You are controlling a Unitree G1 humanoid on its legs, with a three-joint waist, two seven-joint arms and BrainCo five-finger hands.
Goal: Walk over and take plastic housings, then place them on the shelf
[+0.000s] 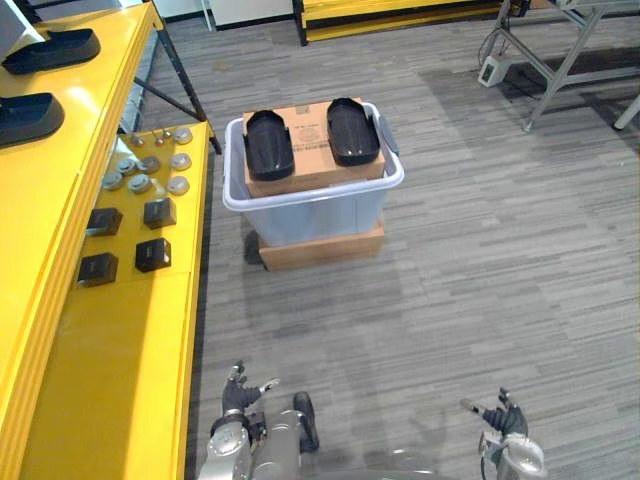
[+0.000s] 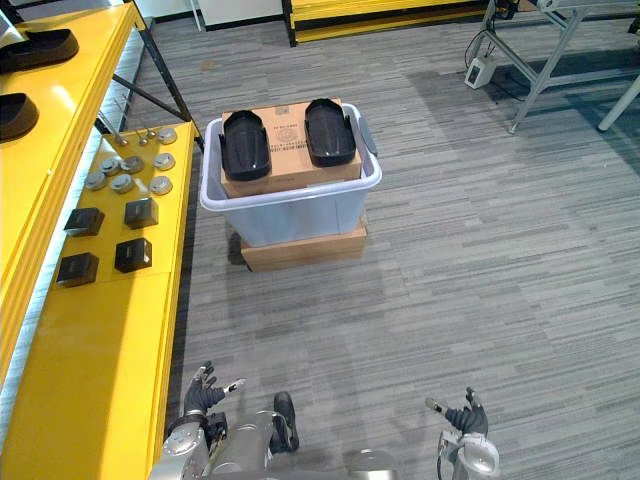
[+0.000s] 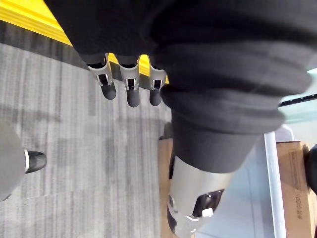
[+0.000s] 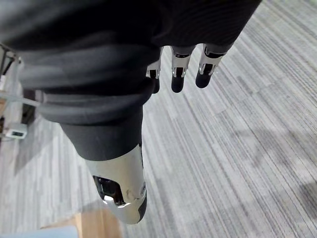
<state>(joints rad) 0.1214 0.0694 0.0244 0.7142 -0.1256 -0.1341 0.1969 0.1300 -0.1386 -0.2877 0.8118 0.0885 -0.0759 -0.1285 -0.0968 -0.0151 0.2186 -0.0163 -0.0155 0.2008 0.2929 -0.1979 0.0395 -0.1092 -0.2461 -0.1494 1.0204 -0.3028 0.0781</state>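
Lying side by side on a cardboard box [image 1: 312,168] inside a pale tub [image 1: 300,198], two black plastic housings [image 1: 268,145] sit well ahead of the robot, and the tub itself stands on a second carton [image 1: 322,246]. They look like thin, stiff moulded shells: light, probably a little slick, best taken across the narrow sides or by the raised edge. Two similar housings [image 1: 48,50] rest on the yellow shelf [image 1: 120,340] to the left. The left hand [image 1: 240,396] and right hand [image 1: 502,416] hang low over the floor [image 1: 480,250], both slack and grasping nothing. The eye views give the whole layout. The left wrist view brings the tub's rim close past straight fingers [image 3: 130,89], while the right wrist view has that hand's fingers over carpet.
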